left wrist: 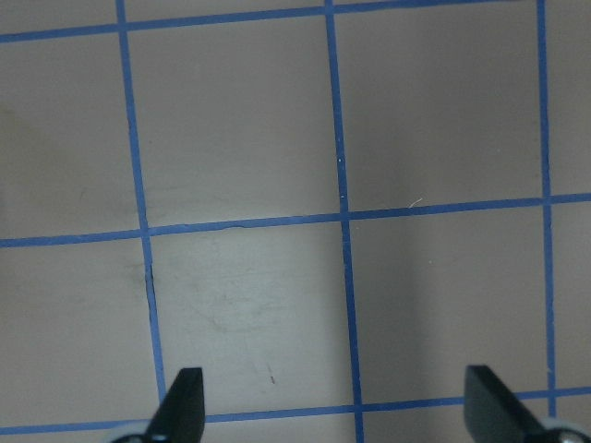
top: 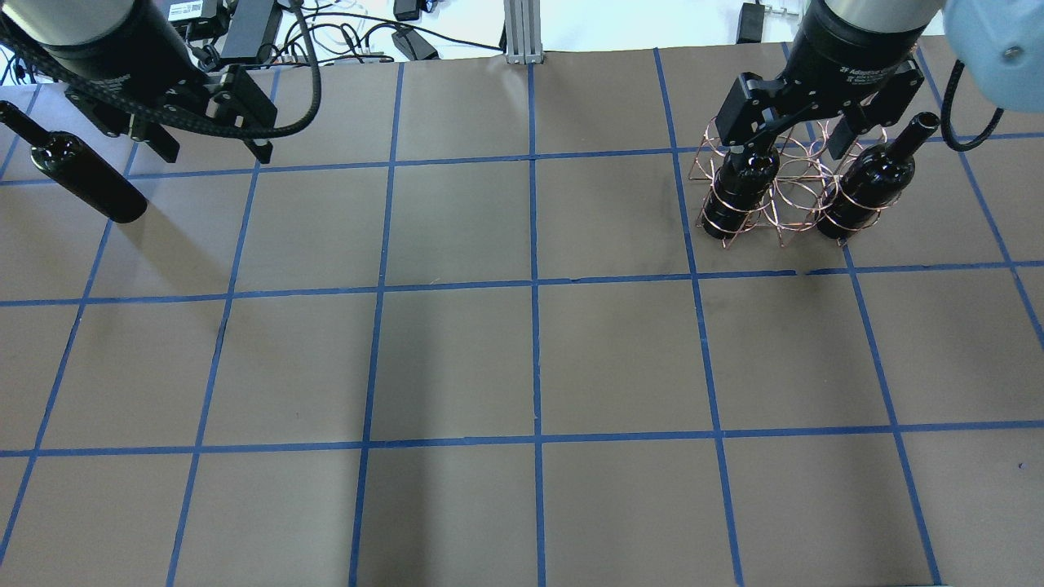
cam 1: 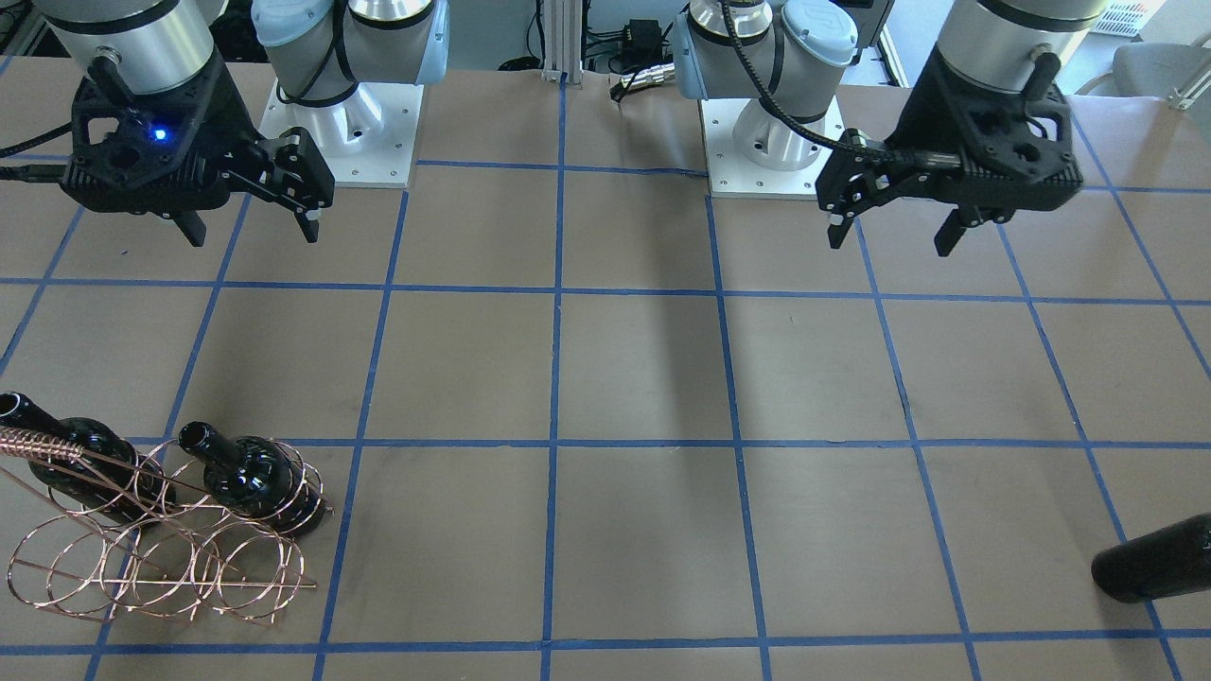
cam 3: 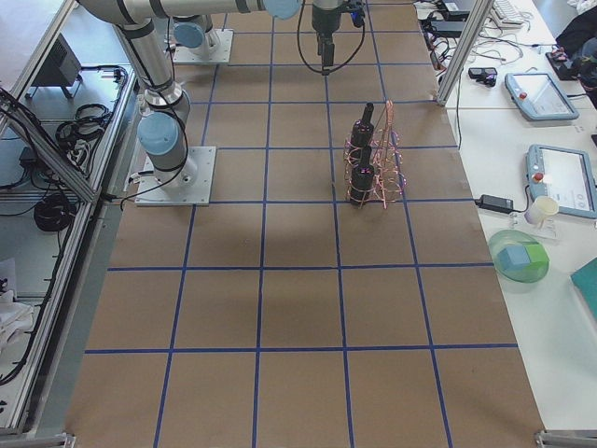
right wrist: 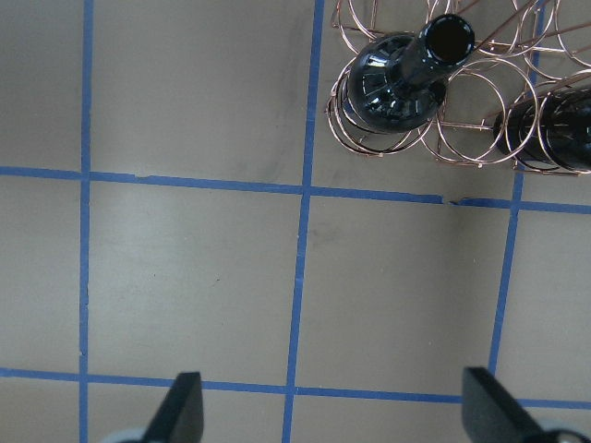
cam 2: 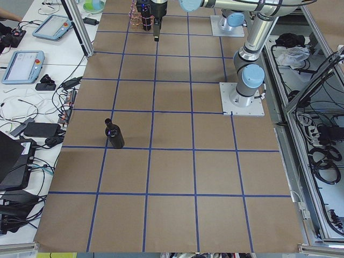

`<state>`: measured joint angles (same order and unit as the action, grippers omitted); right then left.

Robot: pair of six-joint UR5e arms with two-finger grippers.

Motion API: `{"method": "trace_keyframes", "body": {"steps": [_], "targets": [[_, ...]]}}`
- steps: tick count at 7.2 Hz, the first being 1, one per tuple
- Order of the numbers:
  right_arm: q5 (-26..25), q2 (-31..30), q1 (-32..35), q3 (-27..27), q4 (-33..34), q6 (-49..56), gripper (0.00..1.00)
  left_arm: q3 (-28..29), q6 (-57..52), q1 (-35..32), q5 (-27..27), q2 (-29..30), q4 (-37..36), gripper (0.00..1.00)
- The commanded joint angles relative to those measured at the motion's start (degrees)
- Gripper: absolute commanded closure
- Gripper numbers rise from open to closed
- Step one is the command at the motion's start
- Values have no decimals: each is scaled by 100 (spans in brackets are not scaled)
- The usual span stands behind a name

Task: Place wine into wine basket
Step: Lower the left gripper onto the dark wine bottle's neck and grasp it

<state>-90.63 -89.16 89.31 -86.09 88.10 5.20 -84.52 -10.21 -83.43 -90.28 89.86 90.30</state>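
The loose wine bottle (top: 77, 171) stands alone near the far edge of the table (top: 522, 359), toward its left end and well apart from everything else. It appears to stand upright, neck up, so its long axis is vertical. Its slant in the overhead and front-facing views looks like camera perspective, though that cannot be settled for certain.

The left gripper (cam 1: 889, 232) is plainly the nearer one. It hangs high over the table in front of the left arm's base, spread wide and holding nothing. Its wrist camera shows only bare taped paper between the fingertips (left wrist: 185, 406). From this gripper the bottle lies outward, toward the far edge, and further toward the left end. The coming move probably turns on that offset: the arm would have to reach out and sideways, then close across the upright body or neck.

The wine basket (cam 1: 151, 567) sits near the far edge toward the right end, with its handle bar (cam 1: 43, 445) on top. It holds two bottles, necks up. The inner bottle (cam 1: 255, 478) is in the hoops nearer the table's middle, and the outer bottle (cam 1: 80, 463) is in those nearer the right end. The middle hoops (top: 803, 196) are empty, and they look like the slot left for the loose bottle.

The right gripper (cam 1: 251, 232) hovers on the robot's side of the basket, likewise spread wide and empty. Bottle and basket sit toward opposite ends of the table, so a long carry or a hand-over seems likely.
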Motion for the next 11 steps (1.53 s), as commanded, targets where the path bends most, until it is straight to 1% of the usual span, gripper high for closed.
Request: {"method": "trace_keyframes", "body": {"steps": [1, 2, 3, 4, 5, 6, 7, 8, 9, 11], "targets": [[10, 4, -1, -21, 5, -19, 0, -29, -1012, 972, -156, 49, -458, 2], [-7, 4, -1, -21, 23, 7, 0, -21, -1487, 1699, -43, 180, -565, 2], [10, -5, -1, -21, 14, -27, 0, -29, -1945, 2151, 62, 338, -914, 2], [-25, 3, 8, -21, 5, 25, 0, -29, -2028, 2242, 72, 557, -1457, 2], [18, 4, 8, -21, 14, -27, 0, -29, -2159, 2295, 264, 776, -1976, 2], [10, 4, 8, -21, 14, -19, 0, 31, -2413, 2478, 361, 987, -2242, 2], [10, 4, 8, -21, 5, 25, 0, 76, -2885, 2846, 771, 1233, -2427, 2], [10, 4, 8, -30, 14, -1, 0, 93, -3072, 3110, 1054, 1645, -2786, 2], [1, 4, 8, -30, 14, 25, 0, 155, -3083, 3113, 1074, 1971, -3172, 2], [-60, 4, 8, -30, 14, 34, 0, 575, -3083, 3122, 1074, 2569, -3430, 2]]}}
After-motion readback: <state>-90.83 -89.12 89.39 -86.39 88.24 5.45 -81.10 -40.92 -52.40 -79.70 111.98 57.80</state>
